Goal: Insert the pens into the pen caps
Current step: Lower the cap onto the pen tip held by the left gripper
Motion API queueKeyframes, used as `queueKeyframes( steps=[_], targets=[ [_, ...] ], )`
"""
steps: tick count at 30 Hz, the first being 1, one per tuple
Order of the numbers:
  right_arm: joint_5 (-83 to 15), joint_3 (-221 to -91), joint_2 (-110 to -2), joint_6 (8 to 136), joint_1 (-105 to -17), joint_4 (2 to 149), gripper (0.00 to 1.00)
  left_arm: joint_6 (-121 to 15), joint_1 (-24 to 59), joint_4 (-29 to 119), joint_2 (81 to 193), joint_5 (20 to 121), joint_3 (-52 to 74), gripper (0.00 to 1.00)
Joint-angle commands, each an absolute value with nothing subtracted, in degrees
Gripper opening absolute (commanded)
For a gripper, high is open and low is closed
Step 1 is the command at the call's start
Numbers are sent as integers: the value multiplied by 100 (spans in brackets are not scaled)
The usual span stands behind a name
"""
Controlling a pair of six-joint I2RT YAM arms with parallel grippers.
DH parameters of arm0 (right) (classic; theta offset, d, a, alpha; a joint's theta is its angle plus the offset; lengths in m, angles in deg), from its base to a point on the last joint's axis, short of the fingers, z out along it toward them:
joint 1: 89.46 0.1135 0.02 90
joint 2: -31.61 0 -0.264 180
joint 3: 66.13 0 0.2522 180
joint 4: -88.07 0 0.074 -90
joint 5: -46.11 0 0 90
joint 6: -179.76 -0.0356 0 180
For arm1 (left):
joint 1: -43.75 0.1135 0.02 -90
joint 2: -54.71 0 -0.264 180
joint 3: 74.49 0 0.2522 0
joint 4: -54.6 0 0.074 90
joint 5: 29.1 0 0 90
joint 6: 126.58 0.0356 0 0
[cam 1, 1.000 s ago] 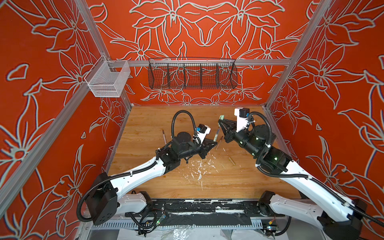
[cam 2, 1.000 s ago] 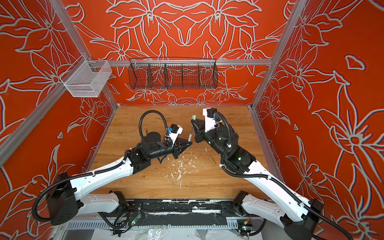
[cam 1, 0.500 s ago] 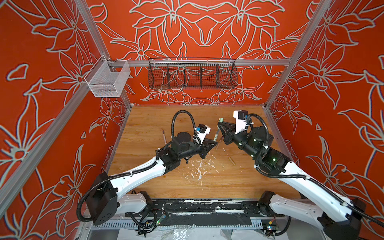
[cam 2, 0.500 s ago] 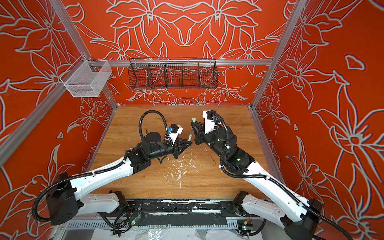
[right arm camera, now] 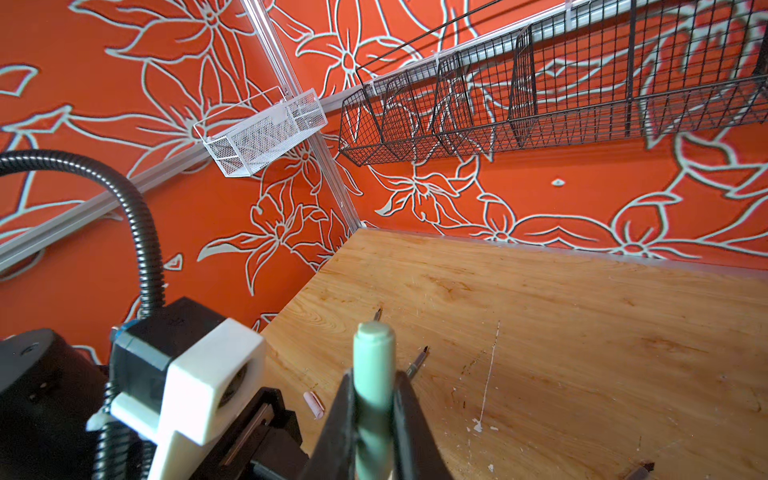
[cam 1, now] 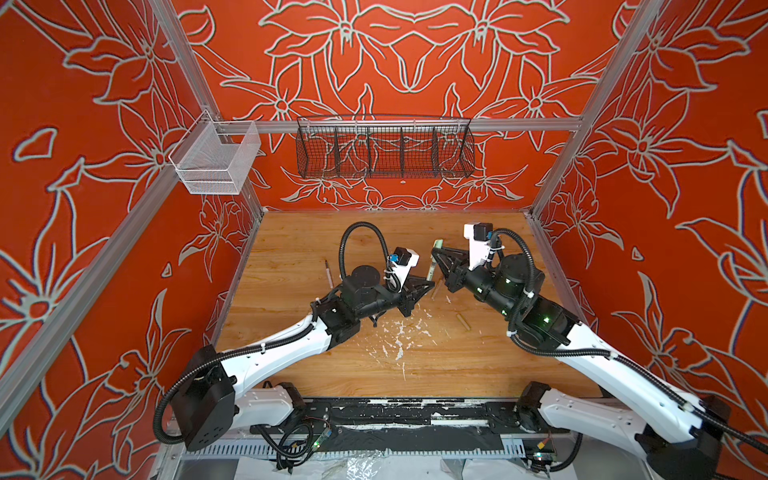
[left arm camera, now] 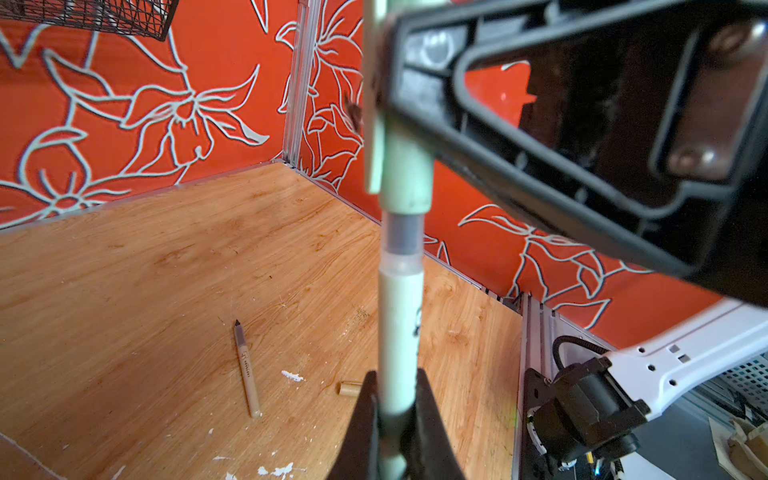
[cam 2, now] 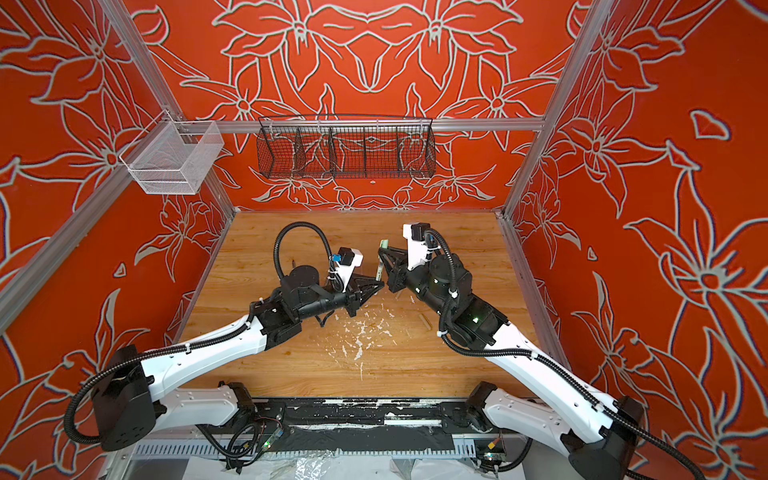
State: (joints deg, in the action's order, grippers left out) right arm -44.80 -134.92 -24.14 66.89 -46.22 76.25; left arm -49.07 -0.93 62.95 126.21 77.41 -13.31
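Progress: we're on pair one of four, mid-insertion. The left gripper [left arm camera: 395, 384] is clamped narrow on the light green pen [left arm camera: 400, 324], low on its barrel; the right gripper [right arm camera: 374, 380] is clamped narrow on the light green cap [left arm camera: 407, 174]; both are held in the air over the middle of the table [left arm camera: 124, 270], slightly to the far side. The pen's tip is inside the cap mouth, but a grey collar band shows between cap rim and barrel; we judge it not seated, and it needs a last push along the axis.

Left to do:
- The tan pen [left arm camera: 247, 370] and tan cap [left arm camera: 349, 388] lie apart on the table, right of centre.
- The pink cap [right arm camera: 313, 405] lies loose by the left arm.
- One bare pen [cam 1: 328, 274] lies at the left; a second pen [right arm camera: 417, 362] lies beyond the held cap, toward the far left; colours unclear.
- We can't find the dark green cap.
- So none is finished and three pairs are untouched.

Materials:
- Pens are thin round matte barrels, plastic by the look, ending in dark pointed nibs; the tan one has small print along it.
- Caps are short stubby tubes; the light green one has a flat clip and a rounded closed end.
- All are smooth and round, so they likely roll.
- The table is scuffed wood-grain board with white paint flecks [cam 1: 399, 336] near the centre.
- The fingers [left arm camera: 361, 419] are black, hard and wedge-shaped.
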Motion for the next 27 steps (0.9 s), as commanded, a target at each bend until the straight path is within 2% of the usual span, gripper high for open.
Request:
queueKeyframes(
  steps=[1,13,23,25,27],
  targets=[
    [-4369,-13421,-2315,6550,-4588,7599,15,-4958,-72,6617,12460,7622,-1424,0],
    [-4211,-13508,-2323,6717,-4587,7261,21,-4836,-72,6566,12458,7455,-1441,0],
    [-4403,-13849,-2082,7070,-4588,6605,40,-4348,-54,6136,12454,6929,-1293,0],
    [-4322,-13860,-1990,7118,-4587,6471,50,-4213,-45,6043,12445,6721,-1266,0],
    [-4177,-13819,-1885,7259,-4594,6442,51,-4075,-37,5952,12432,6527,-1238,0]
  ],
)
